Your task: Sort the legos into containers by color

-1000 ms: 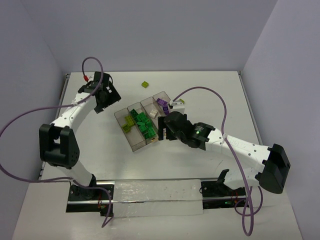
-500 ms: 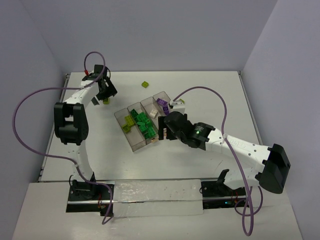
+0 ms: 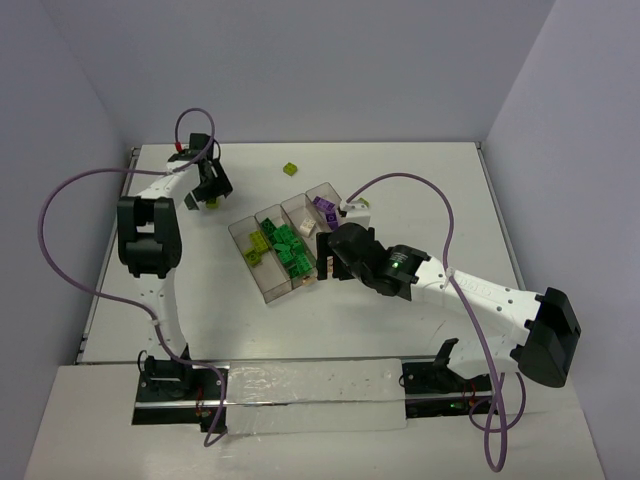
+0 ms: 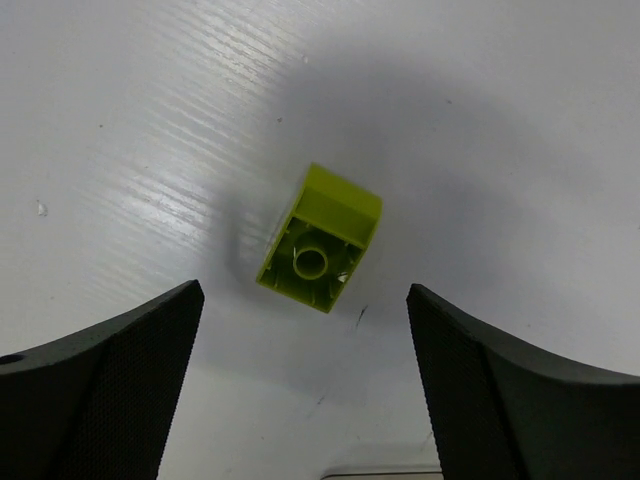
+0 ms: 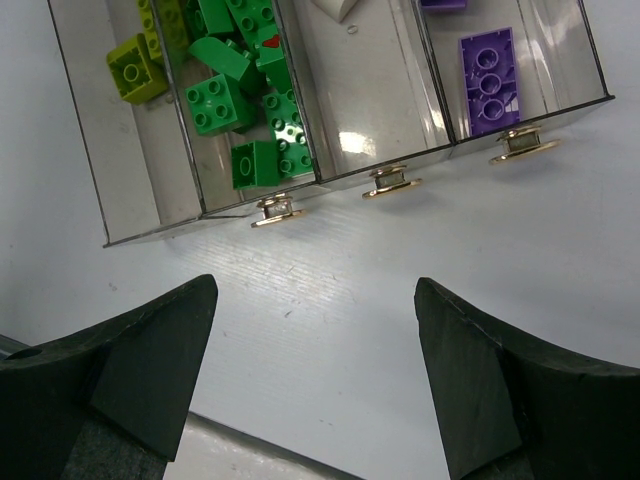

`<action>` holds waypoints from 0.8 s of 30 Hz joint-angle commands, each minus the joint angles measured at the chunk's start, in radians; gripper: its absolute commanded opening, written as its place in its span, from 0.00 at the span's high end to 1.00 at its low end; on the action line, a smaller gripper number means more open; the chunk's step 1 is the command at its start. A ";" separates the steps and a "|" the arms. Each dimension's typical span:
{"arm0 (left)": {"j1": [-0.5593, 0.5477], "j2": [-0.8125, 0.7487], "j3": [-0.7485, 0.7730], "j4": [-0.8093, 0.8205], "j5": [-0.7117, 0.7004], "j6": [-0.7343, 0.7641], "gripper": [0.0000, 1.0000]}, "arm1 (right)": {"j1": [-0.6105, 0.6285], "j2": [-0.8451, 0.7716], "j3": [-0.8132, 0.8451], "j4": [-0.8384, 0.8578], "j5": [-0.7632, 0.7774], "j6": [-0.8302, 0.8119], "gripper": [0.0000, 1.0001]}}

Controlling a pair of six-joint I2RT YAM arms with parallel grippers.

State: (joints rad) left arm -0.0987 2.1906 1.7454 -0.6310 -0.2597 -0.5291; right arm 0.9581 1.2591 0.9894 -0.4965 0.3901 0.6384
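Holds the left fingers (image 4: 110, 390) wide apart at the far left of the table (image 4: 500, 100), one on each side of a yellow-green brick (image 4: 322, 240), touching it with neither. Finds that brick lying tilted, hollow underside up. Hangs the right fingers (image 5: 120, 370) likewise apart over bare table, just beside the tabbed end of the clear tray (image 5: 340, 170), gripping nothing. Shows four compartments in a row, seen from the right wrist: yellow-green bricks (image 5: 132, 68) in the leftmost, dark green bricks (image 5: 225, 100) next, a white piece (image 5: 335, 8) in the third, purple bricks (image 5: 487, 80) in the last. Leaves a second loose brick (image 3: 291, 168), also yellow-green, near the table's far edge.
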 commanded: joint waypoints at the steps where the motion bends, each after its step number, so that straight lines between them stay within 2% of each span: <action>1: 0.006 0.015 0.014 0.075 0.010 0.038 0.16 | 0.008 0.002 0.040 -0.007 0.038 0.018 0.13; 11: 0.007 0.075 0.055 0.084 -0.016 0.038 0.37 | 0.009 0.004 0.036 -0.018 0.046 0.030 0.13; 14: 0.007 0.077 0.059 0.072 -0.030 0.029 0.52 | 0.008 0.003 0.036 -0.020 0.047 0.032 0.13; 19: 0.007 0.016 0.023 0.076 -0.033 0.003 0.88 | 0.008 0.006 0.040 -0.020 0.046 0.029 0.13; 22: 0.006 -0.047 0.003 0.057 -0.031 -0.021 0.99 | 0.010 0.008 0.045 -0.020 0.043 0.029 0.13; 24: 0.004 -0.122 -0.041 0.047 -0.021 -0.043 1.00 | 0.010 0.004 0.045 -0.018 0.043 0.028 0.13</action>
State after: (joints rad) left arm -0.0963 2.2365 1.7509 -0.5807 -0.2871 -0.5223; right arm 0.9581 1.2594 0.9894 -0.5037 0.4042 0.6573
